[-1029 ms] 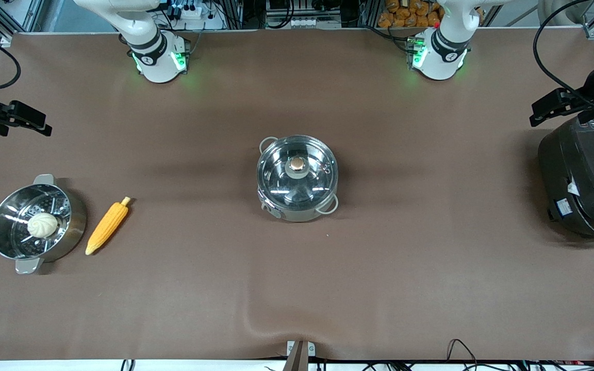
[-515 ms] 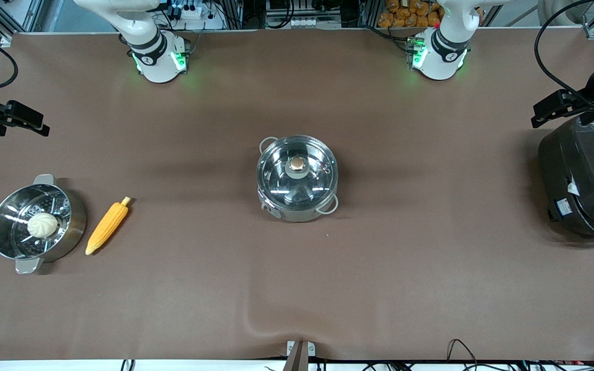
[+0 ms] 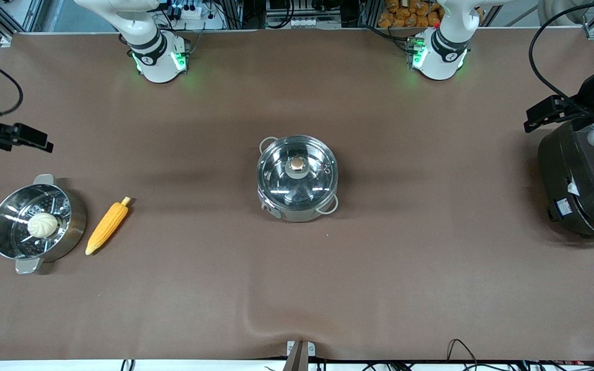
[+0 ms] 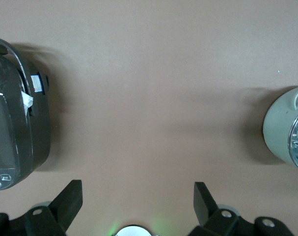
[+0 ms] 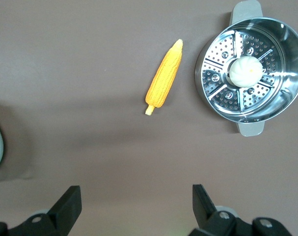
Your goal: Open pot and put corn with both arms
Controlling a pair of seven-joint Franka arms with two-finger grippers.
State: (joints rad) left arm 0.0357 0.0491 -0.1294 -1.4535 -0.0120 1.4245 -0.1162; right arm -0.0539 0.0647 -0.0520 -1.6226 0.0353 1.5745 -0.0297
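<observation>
— Two arms are up, so what do you have under them, biggest thing first?

— You have the brown table [image 3: 431, 288], and on it the black rice cooker [image 3: 580, 180] at the left arm's end. Your left gripper [image 4: 138, 202] hangs over bare table between that cooker and the pot, fingers spread wide with nothing between them.

— And the pot?

— You see the pot [image 3: 297, 178] at the middle of the table, upright, its glass lid [image 3: 297, 171] on and the coppery knob [image 3: 297, 164] at the lid's centre. One pale loop handle points toward the front camera, the other away from it.

— What sits at the right arm's end?

— You find the steel steamer pot [image 3: 36, 221] there, with a round white bun [image 3: 43, 225] resting on its slotted insert. Just beside it, toward the pot, lies the corn [image 3: 107, 226], flat on the table and apart from the steamer, its pale stub end pointing away from the front camera.

— Where is your right gripper?

— Your right gripper [image 5: 136, 204] hangs over bare table near the corn and the steamer pot, jaws parted and empty. Neither gripper touches anything.
</observation>
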